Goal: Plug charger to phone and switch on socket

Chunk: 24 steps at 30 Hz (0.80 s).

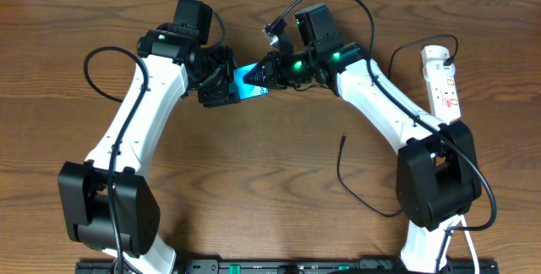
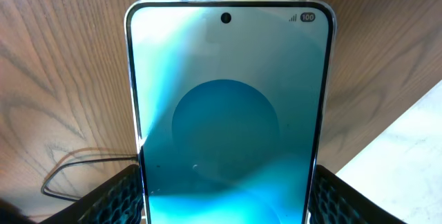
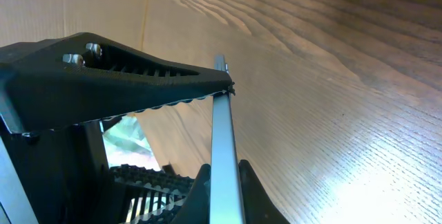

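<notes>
I find bare table (image 1: 254,181) near centre between left arm (image 1: 144,122) and right arm (image 1: 389,109). The phone (image 1: 251,82) blocks far centre, the charger (image 1: 340,156) right of centre, the socket (image 1: 443,79) far right.

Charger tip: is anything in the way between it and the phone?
Yes. The charger tip lies on the table, in no gripper. The right gripper is clamped on the phone end facing it; the left gripper holds the other end.

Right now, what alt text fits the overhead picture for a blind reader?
Two white robot arms meet at a glowing phone over a wooden table. A white power strip lies at the right; a black cable lies loose.
</notes>
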Available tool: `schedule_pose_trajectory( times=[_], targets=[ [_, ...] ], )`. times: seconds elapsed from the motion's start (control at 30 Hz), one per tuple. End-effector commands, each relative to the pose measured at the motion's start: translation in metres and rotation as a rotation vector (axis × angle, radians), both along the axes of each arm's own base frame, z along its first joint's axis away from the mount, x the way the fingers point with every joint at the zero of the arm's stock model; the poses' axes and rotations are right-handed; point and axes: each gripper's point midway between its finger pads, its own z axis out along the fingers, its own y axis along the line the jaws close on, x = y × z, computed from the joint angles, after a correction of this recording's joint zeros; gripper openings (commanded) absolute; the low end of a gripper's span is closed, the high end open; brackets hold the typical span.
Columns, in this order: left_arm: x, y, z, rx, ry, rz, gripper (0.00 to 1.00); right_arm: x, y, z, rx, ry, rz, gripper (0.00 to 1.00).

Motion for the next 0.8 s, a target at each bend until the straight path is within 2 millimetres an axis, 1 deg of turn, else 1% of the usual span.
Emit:
schedule_pose_trajectory(
  times=[0.0, 0.07, 0.17, 0.37, 0.57, 0.7, 0.77],
  targets=[
    [-0.001, 0.0019, 0.0072, 0.002, -0.022, -0.008, 0.08, -0.0016, 0.0044, 0.0022, 0.005, -0.028, 0.026, 0.01],
    [-0.0011, 0.002, 0.0071, 0.003, -0.023, -0.012, 0.08, -0.0016, 0.0044, 0.0023, 0.005, -0.028, 0.026, 0.01],
    [-0.0011, 0.002, 0.0071, 0.003, -0.023, -0.012, 0.17, -0.0016, 0.0044, 0.0023, 0.005, -0.028, 0.027, 0.01],
    [-0.0005, 0.0019, 0.0073, 0.01, -0.038, -0.038, 0.44, -0.0015, 0.0043, 0.0023, 0.005, -0.028, 0.026, 0.01],
    [0.0024, 0.0014, 0.0084, 0.016, -0.065, -0.068, 0.65, -0.0015, 0.0042, 0.0023, 0.005, -0.028, 0.026, 0.01],
    [0.0038, 0.001, 0.009, 0.014, -0.072, -0.069, 0.74, -0.0015, 0.0042, 0.0023, 0.005, -0.028, 0.026, 0.01],
    [0.0054, 0.0008, 0.0096, 0.014, -0.08, -0.073, 0.77, -0.0015, 0.0042, 0.0023, 0.005, -0.028, 0.026, 0.01]
  ],
)
